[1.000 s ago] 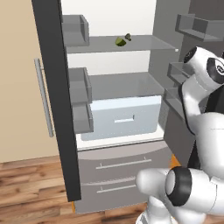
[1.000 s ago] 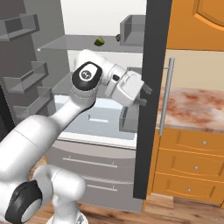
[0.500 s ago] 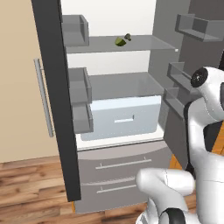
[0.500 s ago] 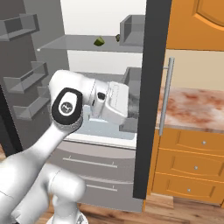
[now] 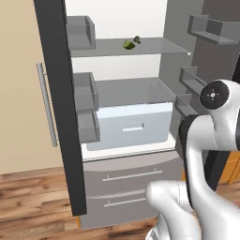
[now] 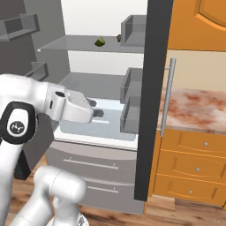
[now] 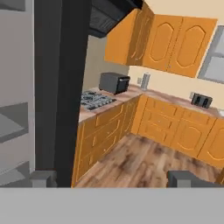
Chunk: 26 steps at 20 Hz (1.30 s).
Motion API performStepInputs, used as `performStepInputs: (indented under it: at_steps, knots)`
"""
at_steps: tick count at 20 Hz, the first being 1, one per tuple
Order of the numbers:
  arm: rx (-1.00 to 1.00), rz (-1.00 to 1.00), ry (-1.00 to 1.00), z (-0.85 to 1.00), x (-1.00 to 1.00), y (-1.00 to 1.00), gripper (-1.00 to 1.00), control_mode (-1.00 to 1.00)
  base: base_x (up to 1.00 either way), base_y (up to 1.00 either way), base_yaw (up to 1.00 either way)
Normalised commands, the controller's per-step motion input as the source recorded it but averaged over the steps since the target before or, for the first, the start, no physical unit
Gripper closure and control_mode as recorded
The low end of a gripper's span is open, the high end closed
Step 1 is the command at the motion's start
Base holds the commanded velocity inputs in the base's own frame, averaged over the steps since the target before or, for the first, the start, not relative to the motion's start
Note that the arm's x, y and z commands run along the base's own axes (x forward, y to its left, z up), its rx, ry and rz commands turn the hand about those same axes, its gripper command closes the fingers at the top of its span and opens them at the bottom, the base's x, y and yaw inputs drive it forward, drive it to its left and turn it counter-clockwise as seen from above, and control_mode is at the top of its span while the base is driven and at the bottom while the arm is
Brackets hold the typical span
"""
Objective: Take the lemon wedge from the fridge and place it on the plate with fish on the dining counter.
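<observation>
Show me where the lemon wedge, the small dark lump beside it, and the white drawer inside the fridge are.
lemon wedge [image 5: 128, 44], left base view, on its yellow-green body.
small dark lump [image 5: 137, 40], left base view, on its middle.
white drawer [image 5: 133, 125], left base view, on its front face.

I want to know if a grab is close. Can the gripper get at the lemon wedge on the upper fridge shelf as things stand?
Probably not yet. The lemon wedge lies in the open on the glass shelf, doors open, nothing in front. But the open gripper sits well below, by the white drawer, facing the kitchen; it must rise and turn.
</observation>
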Motion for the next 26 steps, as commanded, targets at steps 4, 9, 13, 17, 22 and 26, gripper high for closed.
performStepInputs:
  at_steps: [4, 9, 13, 17, 22, 26]
  knots:
    - [0.4, 0.38, 0.37, -0.04, 0.0, 0.98, -1.0, -1.0, 0.0, 0.0, 0.0]
    - [0.62, 0.32, 0.08, -0.36, 0.25, 0.74, -1.0, -1.0, 0.0, 0.0, 0.0]
    - [0.66, 0.31, 0.0, -0.16, 0.52, 0.49, -1.0, -1.0, 0.0, 0.0, 0.0]
    - [0.37, 0.29, -0.19, -0.2, 0.29, 0.31, -1.0, -1.0, 0.0, 0.0, 0.0]
    - [0.0, 0.0, -0.03, -0.09, 0.48, 0.05, -1.0, -1.0, 0.0, 0.0, 0.0]
    - [0.0, 0.0, 0.0, -0.03, 0.19, 0.01, -1.0, -1.0, 0.0, 0.0, 0.0]
